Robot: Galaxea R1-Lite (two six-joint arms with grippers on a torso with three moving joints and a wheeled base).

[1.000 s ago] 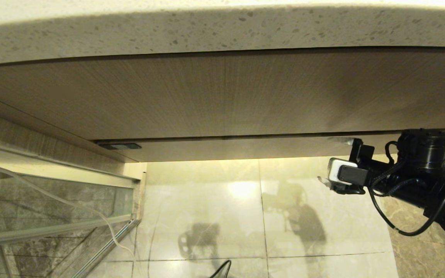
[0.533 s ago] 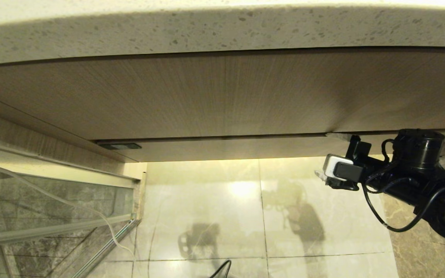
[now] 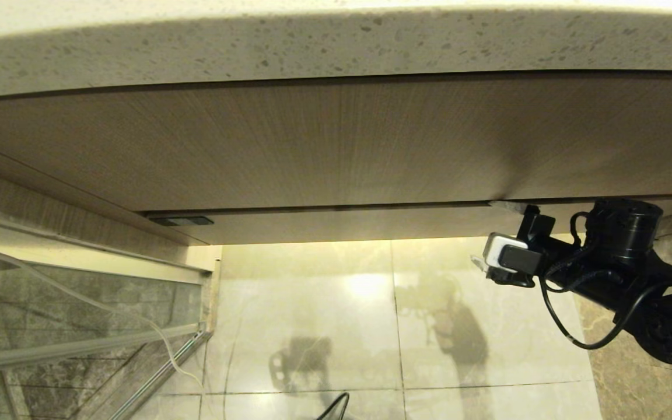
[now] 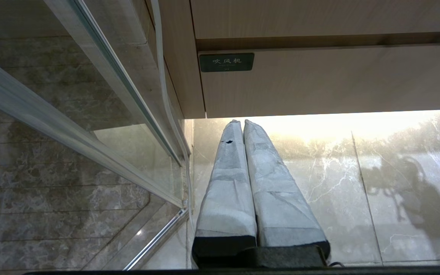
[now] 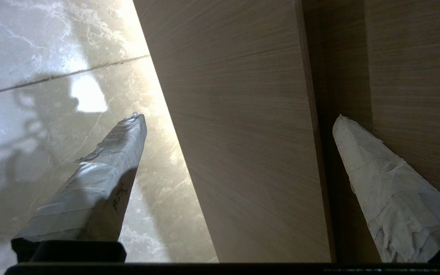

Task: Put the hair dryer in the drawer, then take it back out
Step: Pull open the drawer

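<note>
I see my right gripper (image 5: 239, 116) spread wide — the drawer (image 5: 243, 145) front's edge sits between its fingers, ungripped. Left gripper (image 4: 239, 124) clenched, empty.

A speckled stone countertop (image 3: 336, 46) overhangs a tall wood-grain panel (image 3: 324, 140). Below, glossy pale marble floor tiles (image 3: 312, 326) reflect a warm glow of light. At the left, a glass partition (image 3: 50, 315) in a metal frame stands against darker marble.
</note>
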